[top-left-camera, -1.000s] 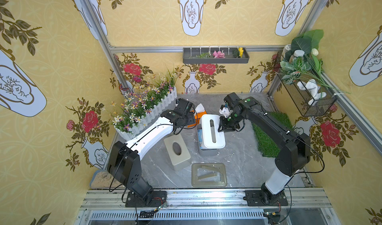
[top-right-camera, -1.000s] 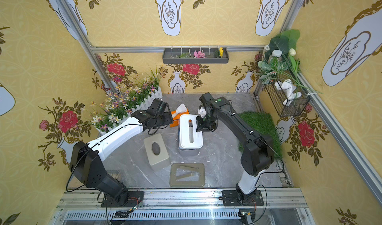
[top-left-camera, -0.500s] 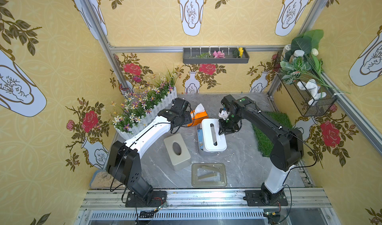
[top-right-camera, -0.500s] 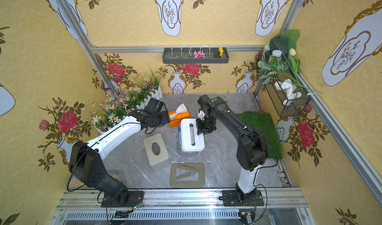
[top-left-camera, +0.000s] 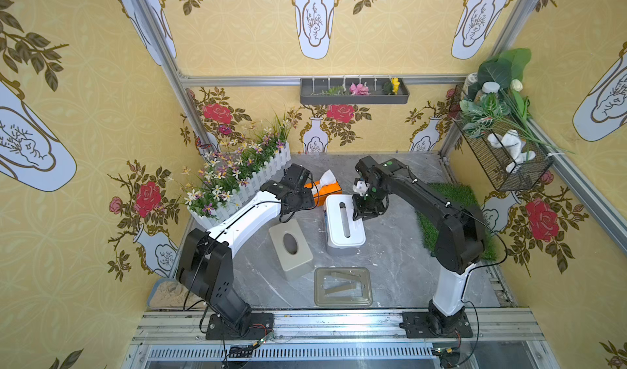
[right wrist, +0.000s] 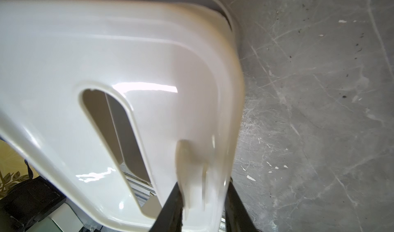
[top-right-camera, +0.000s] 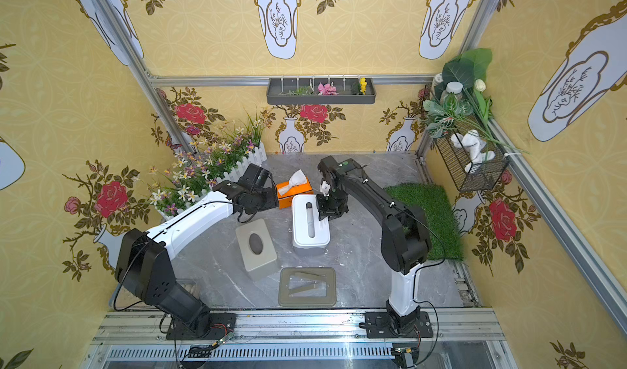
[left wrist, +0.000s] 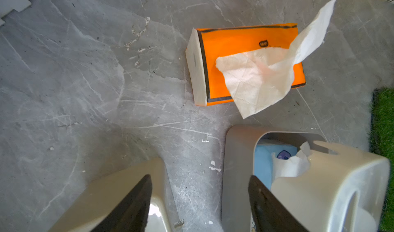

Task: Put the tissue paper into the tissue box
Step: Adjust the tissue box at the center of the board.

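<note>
Your right arm has carried the lid (top-left-camera: 344, 226) toward 6 o'clock. The right fingers (right wrist: 170, 209) pinch its 3 o'clock edge. The blue pack (left wrist: 263, 162) sits in the base (left wrist: 236, 167) directly beneath, both running 12-to-6. The left fingers (left wrist: 132, 205) hang wide and empty at 9 o'clock.

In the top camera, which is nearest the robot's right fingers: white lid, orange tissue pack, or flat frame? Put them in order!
1. white lid, gripped by the right fingers.
2. orange tissue pack, just behind, toward the back.
3. flat frame, out at the front.
</note>
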Action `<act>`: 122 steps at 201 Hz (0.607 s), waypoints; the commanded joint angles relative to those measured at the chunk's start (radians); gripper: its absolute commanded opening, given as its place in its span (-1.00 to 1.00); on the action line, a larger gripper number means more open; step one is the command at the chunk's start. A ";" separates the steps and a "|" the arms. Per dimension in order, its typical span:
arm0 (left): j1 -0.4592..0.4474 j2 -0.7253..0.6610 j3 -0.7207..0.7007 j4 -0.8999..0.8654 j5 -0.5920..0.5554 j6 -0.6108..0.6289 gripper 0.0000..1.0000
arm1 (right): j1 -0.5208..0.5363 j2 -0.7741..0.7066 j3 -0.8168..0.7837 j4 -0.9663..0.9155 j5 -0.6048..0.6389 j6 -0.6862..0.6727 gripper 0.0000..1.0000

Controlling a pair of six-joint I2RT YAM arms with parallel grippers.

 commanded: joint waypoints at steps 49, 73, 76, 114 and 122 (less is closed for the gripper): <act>0.001 -0.031 -0.119 0.025 0.070 -0.059 0.43 | 0.019 0.039 0.055 -0.021 0.015 0.031 -0.68; -0.002 -0.034 -0.145 0.035 0.100 -0.085 0.39 | 0.027 0.046 0.079 -0.039 0.029 0.037 -0.68; -0.003 -0.034 -0.150 0.035 0.103 -0.090 0.39 | 0.028 0.047 0.081 -0.040 0.030 0.039 -0.68; -0.020 -0.029 -0.203 0.069 0.144 -0.132 0.27 | 0.061 0.086 0.138 -0.094 0.067 0.043 -0.69; -0.022 -0.022 -0.209 0.073 0.152 -0.137 0.25 | 0.064 0.089 0.139 -0.094 0.067 0.045 -0.69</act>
